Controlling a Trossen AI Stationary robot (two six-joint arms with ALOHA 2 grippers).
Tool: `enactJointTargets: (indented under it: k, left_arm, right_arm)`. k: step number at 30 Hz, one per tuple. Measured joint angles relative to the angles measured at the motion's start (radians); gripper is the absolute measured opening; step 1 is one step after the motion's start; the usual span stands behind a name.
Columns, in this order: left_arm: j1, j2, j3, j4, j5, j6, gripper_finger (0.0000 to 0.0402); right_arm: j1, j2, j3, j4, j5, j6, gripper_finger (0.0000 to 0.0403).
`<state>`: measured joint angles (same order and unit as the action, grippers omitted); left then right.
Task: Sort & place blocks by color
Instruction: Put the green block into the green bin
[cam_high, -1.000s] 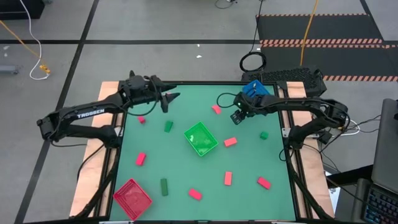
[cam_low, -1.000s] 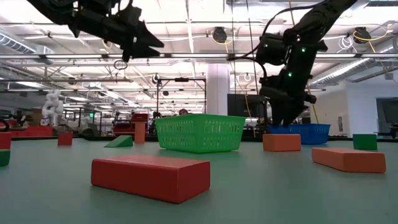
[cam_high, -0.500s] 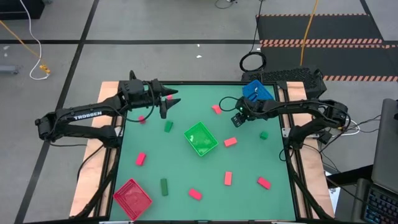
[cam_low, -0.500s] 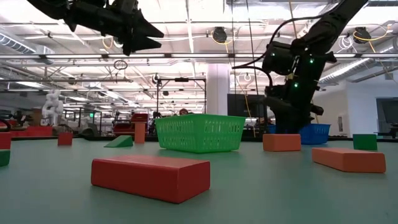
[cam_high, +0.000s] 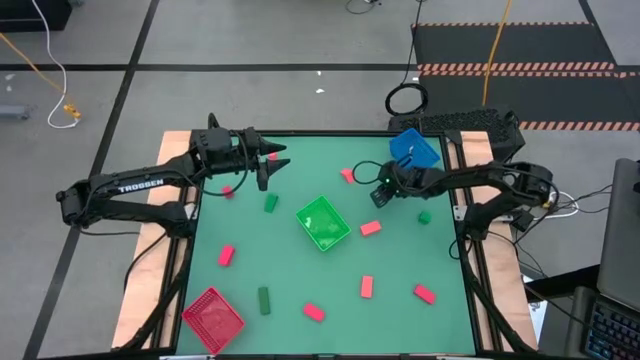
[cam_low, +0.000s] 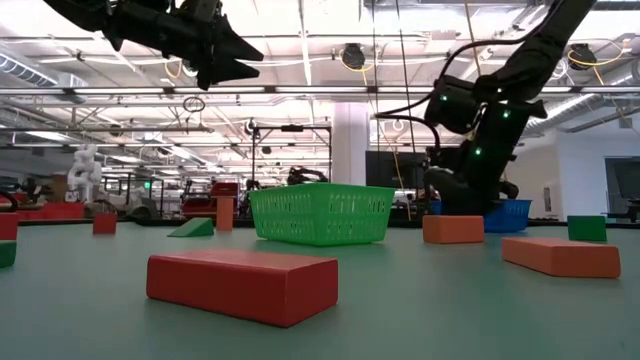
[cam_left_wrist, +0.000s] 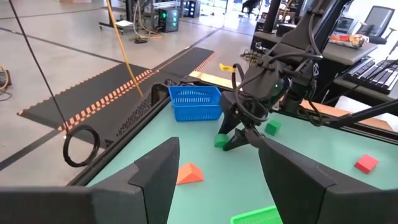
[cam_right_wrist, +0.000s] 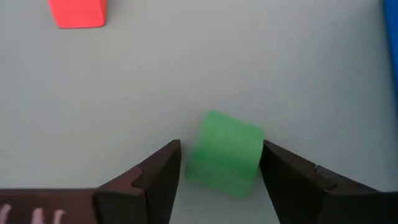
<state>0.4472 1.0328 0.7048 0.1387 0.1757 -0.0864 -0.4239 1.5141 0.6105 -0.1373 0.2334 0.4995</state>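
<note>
My right gripper (cam_right_wrist: 219, 182) is open and low over the table's far right part (cam_high: 379, 195), near the blue bin (cam_high: 413, 148). A small green block (cam_right_wrist: 224, 152) lies flat on the table between its two fingers; the left wrist view shows this block (cam_left_wrist: 220, 141) under those fingers. My left gripper (cam_high: 274, 167) is open and raised above the table's far left part, holding nothing. Red blocks (cam_high: 371, 228) and green blocks (cam_high: 271, 203) lie scattered flat on the green table. My right gripper comes at the green block from above, pointing down, with one finger (cam_right_wrist: 158, 177) on each side of it. The block rests on the table. I cannot tell whether the fingers touch the block's sides (cam_right_wrist: 256, 146).
A green bin (cam_high: 322, 222) stands at mid table and a red bin (cam_high: 212, 318) at the near left corner. A red block (cam_right_wrist: 78, 14) lies close on the near side of the right gripper. Another green block (cam_high: 424, 216) sits to its right. Cables and a keyboard lie beyond the right edge.
My right gripper has moved down toward the table and a little toward the near edge, coming to stand over the green block. The blocks and bins have stayed where they were.
</note>
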Motion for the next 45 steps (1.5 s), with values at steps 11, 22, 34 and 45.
enactJointTargets:
  k: [11,22,34,45]
  left_arm:
    - [0.0,0.0,0.0,-0.021,0.0,0.004,0.0225]
    - [0.0,0.0,0.0,-0.044,-0.011,0.004,0.0225]
    - [0.0,0.001,0.0,-0.047,-0.03,-0.012,0.0225]
    - [-0.002,0.001,-0.001,-0.083,-0.03,-0.047,0.0225]
  right_arm:
    - [0.048,-0.093,-0.004,0.021,0.027,-0.117,0.0125]
    - [0.197,-0.249,-0.003,0.377,-0.074,-0.197,0.0132]
    - [0.403,-0.098,0.005,0.717,-0.131,-0.2,0.0127]
    - [0.459,0.14,0.119,0.733,-0.127,-0.262,0.0128]
